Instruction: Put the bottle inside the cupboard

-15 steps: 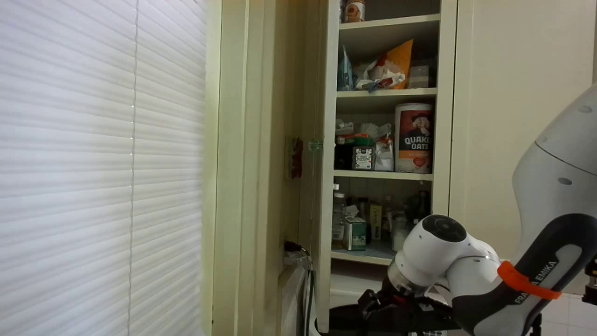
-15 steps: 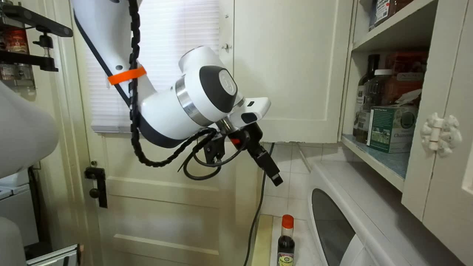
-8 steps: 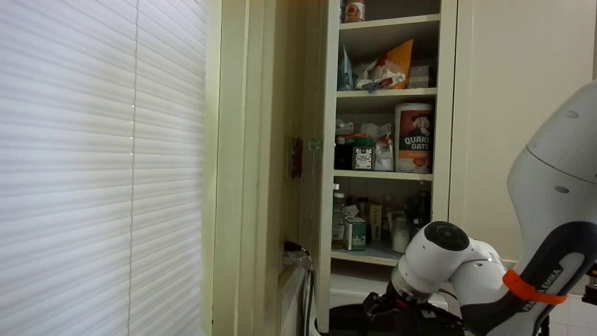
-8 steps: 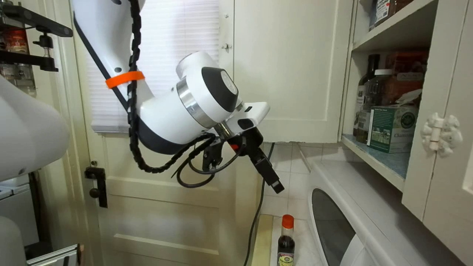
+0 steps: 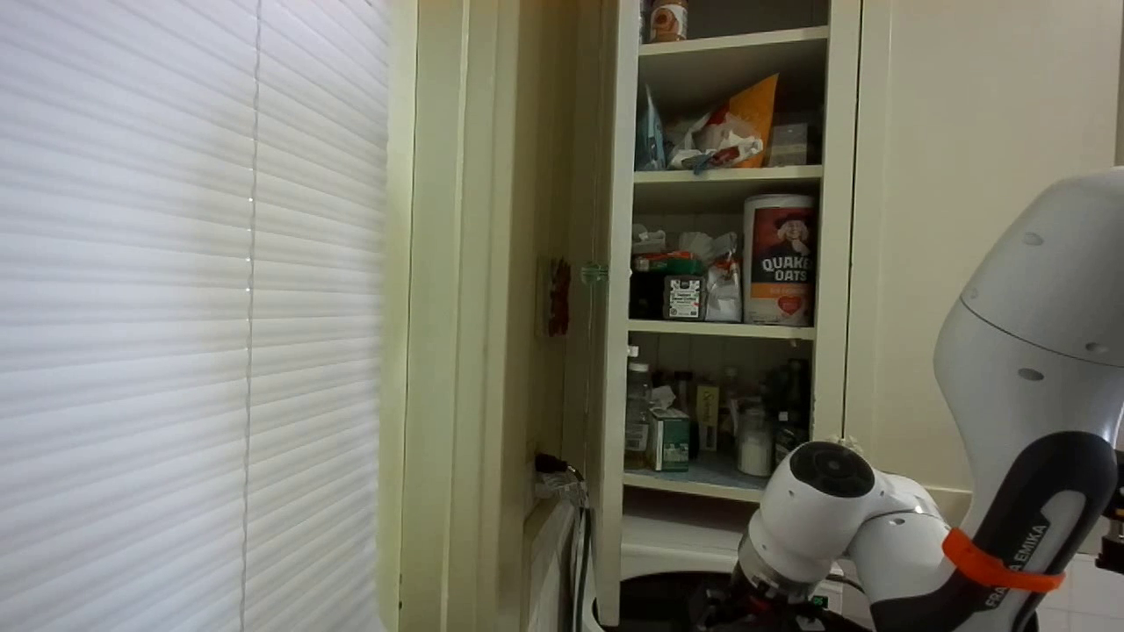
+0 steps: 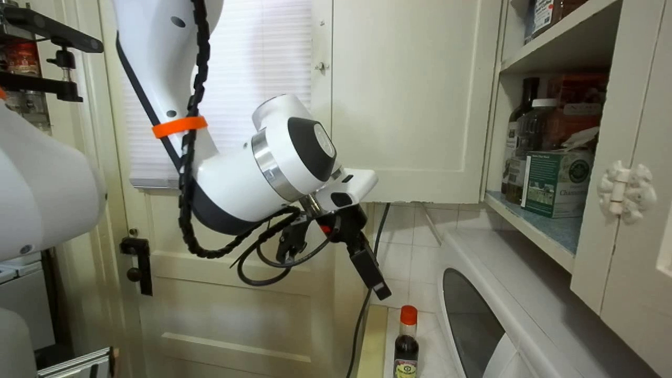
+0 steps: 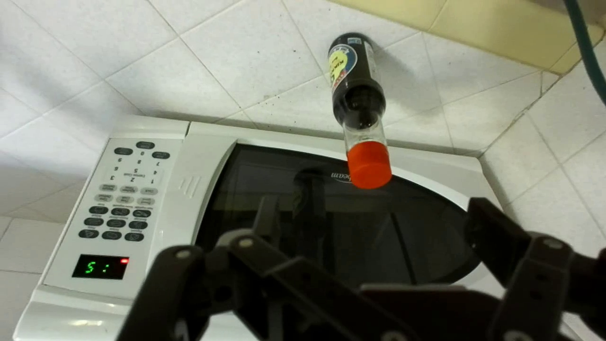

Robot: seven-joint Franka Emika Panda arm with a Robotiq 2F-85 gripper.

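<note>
The gripper [image 7: 376, 215] had its two fingers [image 7: 497, 237] spread well apart, released, as the wrist view showed. Past the fingertips and clear of them, a dark bottle [image 7: 359, 104] with a red cap stood upright on a white tiled counter [image 7: 227, 61], just in front of a white microwave [image 7: 265, 180]. In an exterior view the gripper slanted down, above the cap and near it.

Only the wrist view gave the microwave's keypad [image 7: 116, 221], upside down, and the bottle's reflection in the dark door glass. The cream-white cupboard [image 5: 839, 219] appeared in both exterior views; in an exterior view its higher shelves held an oats canister [image 5: 780, 259] and an orange packet [image 5: 755, 110]. There the gripper was a dark shape low down, hard to make out against the microwave.

The cupboard door [image 5: 617, 228] stood open, and the arm [image 5: 887, 553] crossed the cupboard's lower corner. The microwave took up space under the lowest shelf [image 6: 556, 228], which was crowded with a green tea box [image 6: 556, 184] and glass bottles [image 6: 531, 134]. A cable [image 7: 589, 57] hung by a yellow ledge [image 7: 473, 33].
</note>
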